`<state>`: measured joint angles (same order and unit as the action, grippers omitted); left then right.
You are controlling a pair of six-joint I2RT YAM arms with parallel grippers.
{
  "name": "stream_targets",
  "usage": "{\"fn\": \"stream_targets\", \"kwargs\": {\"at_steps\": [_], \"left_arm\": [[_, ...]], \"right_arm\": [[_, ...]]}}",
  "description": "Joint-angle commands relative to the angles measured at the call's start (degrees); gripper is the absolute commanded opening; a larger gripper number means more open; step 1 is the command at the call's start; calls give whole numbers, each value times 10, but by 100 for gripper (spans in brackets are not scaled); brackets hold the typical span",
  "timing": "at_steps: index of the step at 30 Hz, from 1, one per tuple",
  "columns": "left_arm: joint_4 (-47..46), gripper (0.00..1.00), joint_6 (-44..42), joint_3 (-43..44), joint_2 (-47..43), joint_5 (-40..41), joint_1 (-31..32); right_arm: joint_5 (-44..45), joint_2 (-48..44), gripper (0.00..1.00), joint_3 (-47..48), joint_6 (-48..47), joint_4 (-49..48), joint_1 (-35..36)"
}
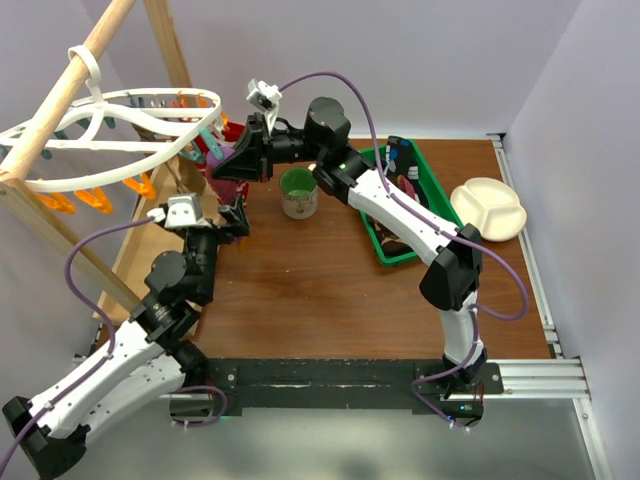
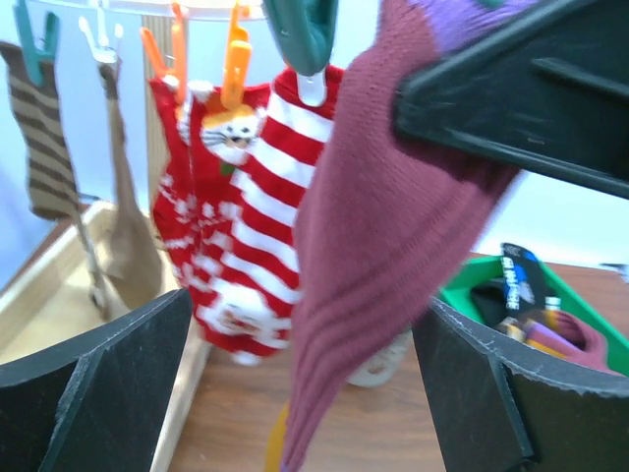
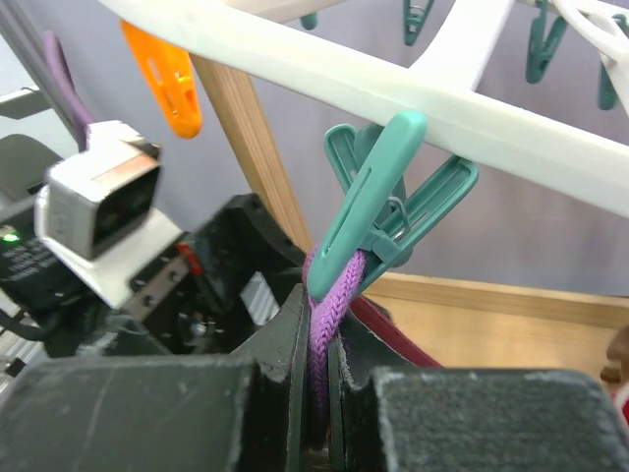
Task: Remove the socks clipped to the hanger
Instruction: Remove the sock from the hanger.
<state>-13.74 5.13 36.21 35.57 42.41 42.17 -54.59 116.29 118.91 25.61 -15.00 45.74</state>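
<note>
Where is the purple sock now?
The purple sock is at the centre of the right wrist view, its cuff pinched in the right gripper, directly under the teal clip on the white hanger.

Hanger (image 1: 150, 97): one. Socks (image 2: 226, 295) hanging from it, left wrist view: five. These are one brown-striped sock (image 2: 44, 147), one tan sock (image 2: 128, 246), one red cat-face sock (image 2: 187, 206), one red-and-white striped sock (image 2: 265, 246) and one maroon sock (image 2: 383, 246). On the desk (image 1: 320, 300): one green cup (image 1: 298, 192), one green bin (image 1: 438, 183), one white divided plate (image 1: 488, 208). Clips (image 3: 383, 187): partly hidden, no full count.
</note>
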Motion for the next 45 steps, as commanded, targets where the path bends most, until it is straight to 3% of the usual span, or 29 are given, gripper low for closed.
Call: {"fn": "stream_targets", "kwargs": {"at_steps": [1,5,8,13,18,20,23,24,27,30,34,39,45], "left_arm": [[-90,95,2,11,21,-62,-55],[-121,86,21,0,31,-102,-71],[-124,70,33,-3,34,-122,-72],[-124,52,53,-17,19,-160,-71],[-100,14,65,-21,8,-160,-72],[-90,0,71,-19,6,-154,-72],[-62,0,85,-17,6,-146,-72],[-53,0,88,-14,7,-146,-72],[-31,0,93,-6,6,-148,-72],[-26,0,94,-7,-6,-153,-71],[-8,0,98,-3,-18,-168,-71],[24,0,116,3,-30,-185,-71],[51,0,132,9,-37,-199,-72]], "right_arm": [[-28,-28,0,11,40,-56,1],[-31,-29,0,9,43,-58,1],[-29,-30,0,5,37,-53,1],[-22,-25,0,4,33,-51,1],[-9,-19,0,9,24,-40,2],[18,-21,6,8,13,-28,1],[71,-34,20,-7,-10,-6,1],[82,-39,32,-14,-17,-5,1],[108,-56,49,-42,-24,-20,1],[121,-62,59,-51,-28,-20,1],[124,-50,64,-35,-13,-19,-8],[7,23,65,26,147,-133,-40],[-27,78,66,112,255,-209,-43]]}}
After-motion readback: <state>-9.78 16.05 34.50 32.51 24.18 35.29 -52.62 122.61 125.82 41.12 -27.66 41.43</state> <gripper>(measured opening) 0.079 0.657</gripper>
